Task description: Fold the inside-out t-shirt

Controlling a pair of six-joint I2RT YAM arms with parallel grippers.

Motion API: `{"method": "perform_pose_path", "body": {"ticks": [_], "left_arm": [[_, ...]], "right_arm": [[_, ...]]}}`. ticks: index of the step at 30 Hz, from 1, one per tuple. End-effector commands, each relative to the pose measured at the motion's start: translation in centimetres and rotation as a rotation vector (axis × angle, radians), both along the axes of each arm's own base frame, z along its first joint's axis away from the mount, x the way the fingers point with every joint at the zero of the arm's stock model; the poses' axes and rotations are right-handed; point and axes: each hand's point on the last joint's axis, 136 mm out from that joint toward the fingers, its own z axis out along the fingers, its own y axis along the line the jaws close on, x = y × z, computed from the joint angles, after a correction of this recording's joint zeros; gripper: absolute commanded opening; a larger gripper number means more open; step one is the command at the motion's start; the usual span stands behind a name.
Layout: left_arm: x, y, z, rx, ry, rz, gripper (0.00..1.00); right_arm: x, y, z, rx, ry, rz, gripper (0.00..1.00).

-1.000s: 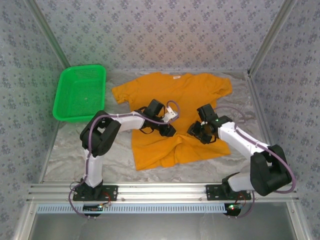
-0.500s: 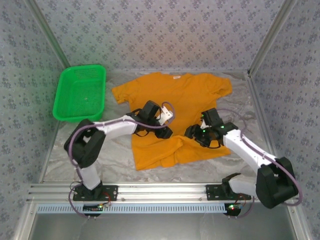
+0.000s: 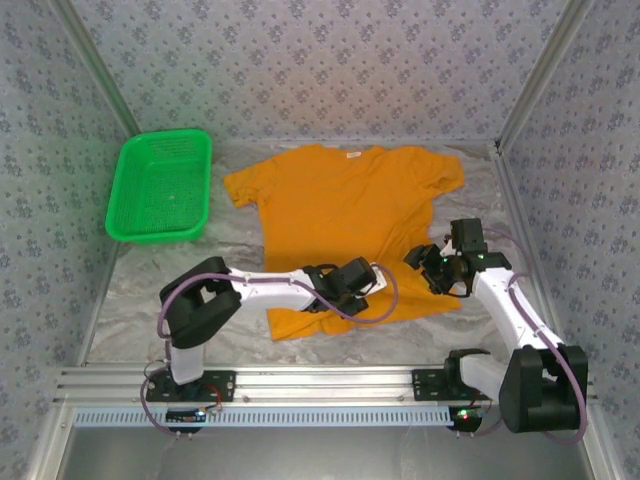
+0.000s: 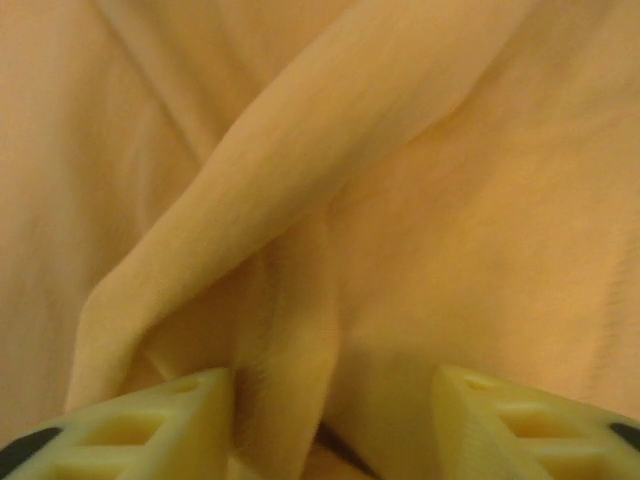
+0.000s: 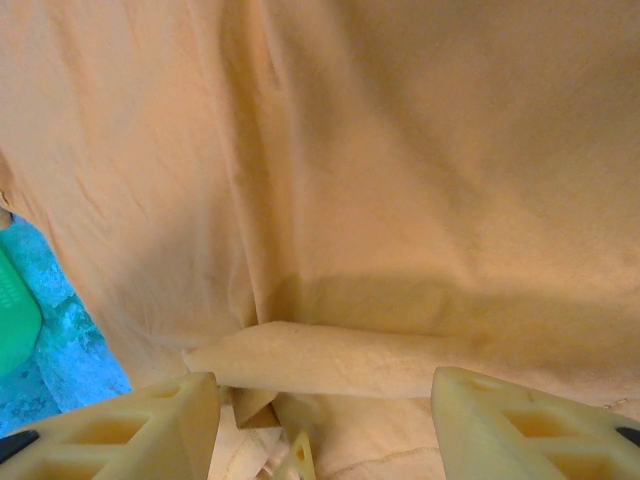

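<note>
Over at the far left sits the green basket (image 3: 160, 190), well apart from both arms. My left gripper (image 4: 333, 385) hangs low over the near hem of the t-shirt (image 3: 345, 200), which lies spread in the middle, collar away from me. Its jaws are parted, straddling a raised ridge of cloth without pinching it; I judge it's lining up a grab. The right gripper (image 5: 325, 385), also parted, frames a turned-over hem corner, presumably for a paired lift.

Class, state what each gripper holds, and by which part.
Nothing is held: the left gripper and right gripper both stand open over the t-shirt near its hem, cloth lying loose between the jaws.
</note>
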Motion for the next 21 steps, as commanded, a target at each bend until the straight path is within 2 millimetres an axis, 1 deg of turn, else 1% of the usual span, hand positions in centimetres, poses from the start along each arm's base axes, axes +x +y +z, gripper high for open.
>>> {"method": "perform_pose_path", "body": {"ticks": [1, 2, 3, 4, 5, 7, 10, 13, 14, 16, 17, 21], "left_arm": [[1.6, 0.1, 1.0, 0.043, -0.096, 0.037, 0.34], [1.7, 0.0, 1.2, 0.036, -0.104, 0.04, 0.2], [1.7, -0.1, 1.6, 0.022, -0.097, 0.031, 0.09], [1.7, -0.3, 2.4, -0.001, -0.088, 0.029, 0.04], [1.9, -0.3, 3.2, -0.031, -0.082, 0.035, 0.03], [2.1, -0.3, 5.0, -0.115, -0.029, 0.05, 0.0], [2.1, 0.0, 7.1, -0.21, 0.059, 0.055, 0.0], [2.4, 0.5, 8.6, -0.28, 0.119, 0.05, 0.0], [2.5, 0.6, 8.9, -0.299, 0.134, 0.05, 0.0], [3.5, 1.1, 9.4, -0.347, 0.173, 0.07, 0.0], [4.0, 1.3, 9.4, -0.363, 0.191, 0.081, 0.0], [6.9, 2.5, 9.2, -0.399, 0.218, 0.142, 0.0]], "right_arm": [[-0.9, 0.2, -0.2, 0.012, 0.008, 0.018, 0.6], [-0.9, 0.2, -0.3, 0.016, 0.002, 0.016, 0.6], [-1.0, 0.3, -0.3, 0.02, -0.004, 0.02, 0.6], [-1.2, 0.4, -0.4, 0.021, -0.005, 0.023, 0.6], [-1.5, 0.5, -0.6, 0.017, -0.004, 0.033, 0.6], [-1.9, 1.3, -0.5, 0.018, -0.024, 0.09, 0.59], [-2.9, 3.3, -0.7, -0.005, -0.057, 0.216, 0.59], [-3.3, 6.0, -0.2, -0.048, -0.155, 0.372, 0.58], [-3.3, 6.9, 0.1, -0.058, -0.197, 0.418, 0.58], [-3.5, 9.3, 1.1, -0.093, -0.345, 0.577, 0.59], [-3.8, 10.3, 1.4, -0.123, -0.419, 0.652, 0.59], [-4.5, 13.6, 1.3, -0.248, -0.709, 0.885, 0.61]]}}
